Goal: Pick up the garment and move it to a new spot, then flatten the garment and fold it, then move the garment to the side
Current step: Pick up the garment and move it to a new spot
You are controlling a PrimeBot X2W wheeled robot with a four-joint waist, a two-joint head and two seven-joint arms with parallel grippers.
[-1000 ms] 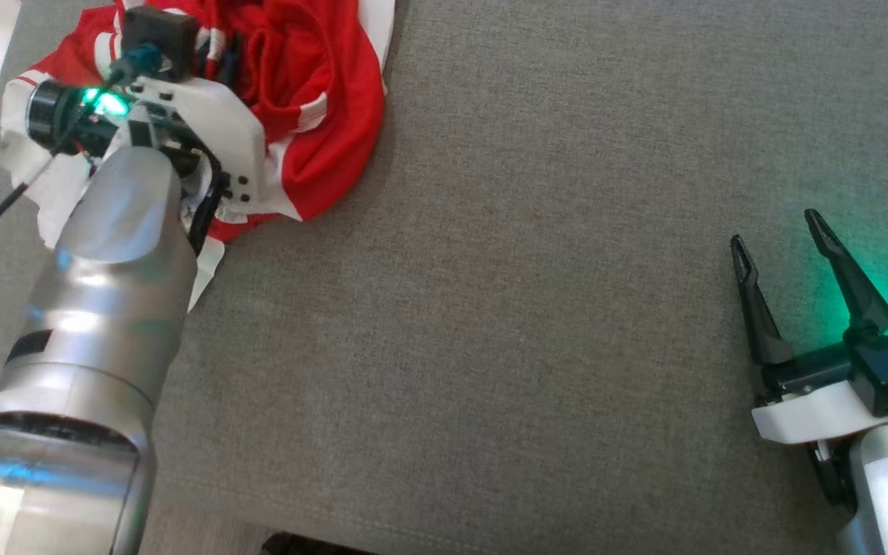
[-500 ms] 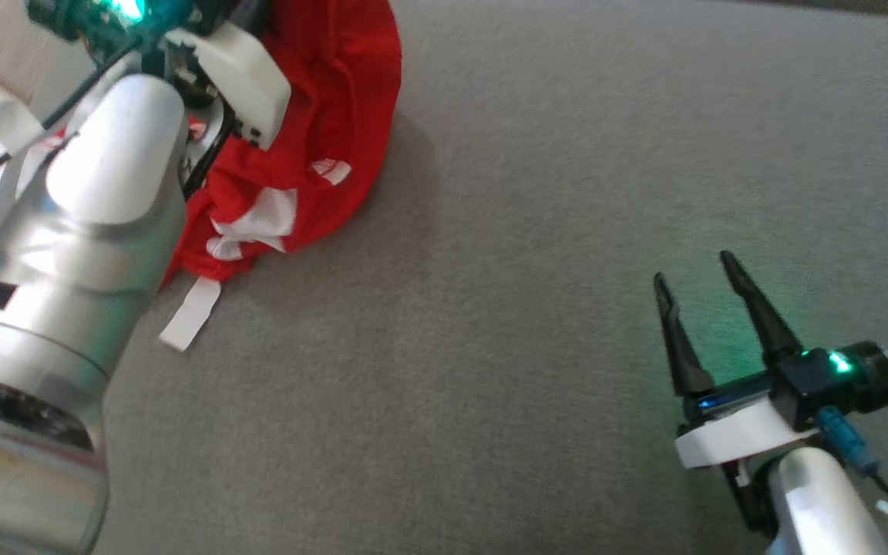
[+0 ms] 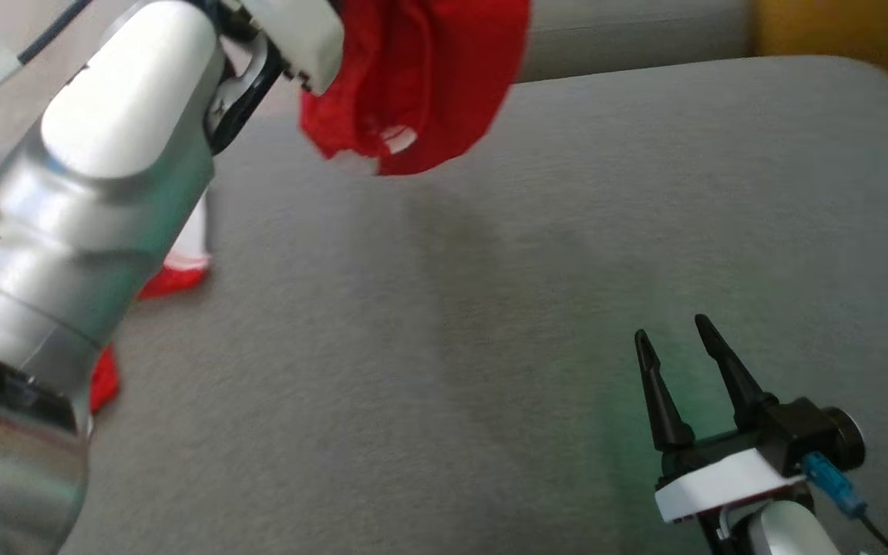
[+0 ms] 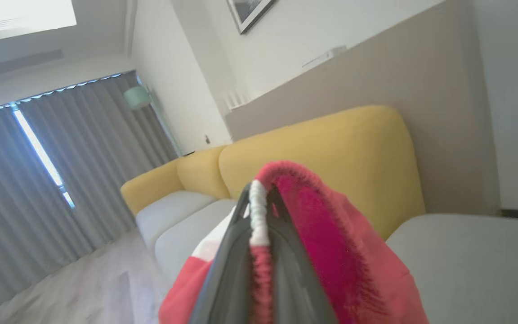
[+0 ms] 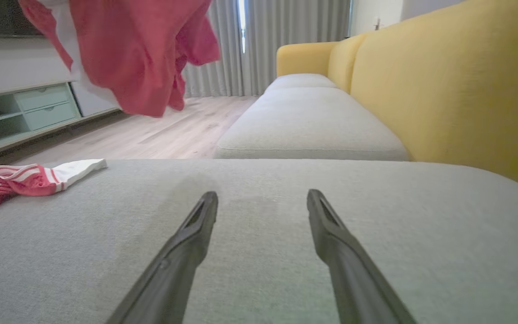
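We are on the first step: lifting the garment (image 3: 421, 85) so it can be carried to a new spot. Our left pincer (image 4: 259, 192) is clamped tight on a red fold with a white edge. Most of the cloth hangs bunched above the far left part of the grey cushion (image 3: 490, 347), clear of it. A separate striped garment (image 5: 38, 177) lies on the cushion's left part. Our right pincer (image 3: 671, 330) hovers over the cushion's near right part, spread wide and holding nothing.

As we judge it, the next move calls for raising the cloth. We then carry it over the cushion's bare middle and lower it loosely enough to spread.

We read no brand or lettering. A small dark mark on the striped garment is too small to make out.
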